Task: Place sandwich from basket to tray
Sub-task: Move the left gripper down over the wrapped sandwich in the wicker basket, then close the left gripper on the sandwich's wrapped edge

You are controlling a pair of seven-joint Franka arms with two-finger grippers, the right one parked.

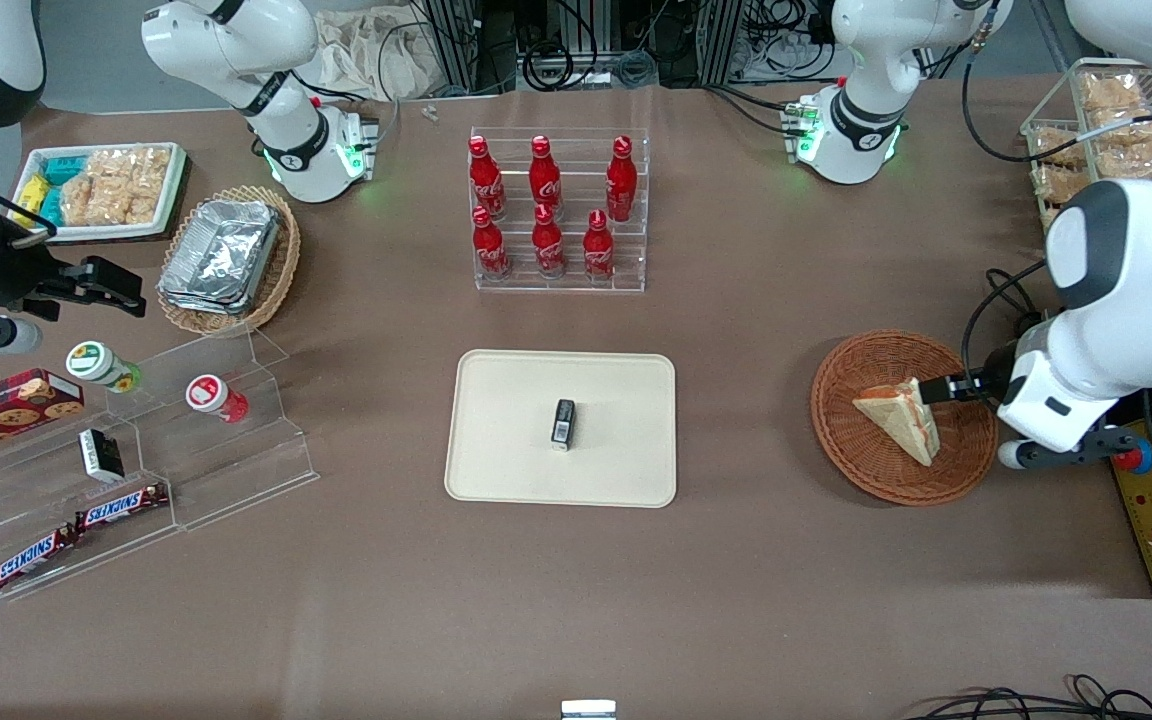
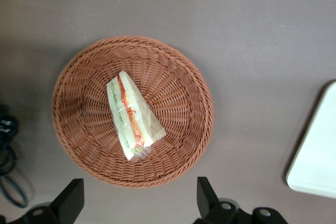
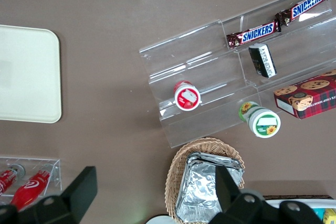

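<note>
The sandwich (image 2: 134, 118) lies on its side in the middle of the basket (image 2: 79, 77), which sits toward the working arm's end of the table. The gripper (image 2: 137, 203) hangs above the basket, fingers (image 2: 71, 199) spread wide, grasping nothing. The tray (image 1: 506, 400) lies well apart at the table's centre, with a small dark box (image 1: 563, 423) on it.

"SNICKERS" on two brown candy bars (image 3: 275, 20) on the clear acrylic stand (image 3: 210, 77) at lower left of the frame, white script logo, unreadable, on red bottles (image 1: 545, 205) at upper middle
</note>
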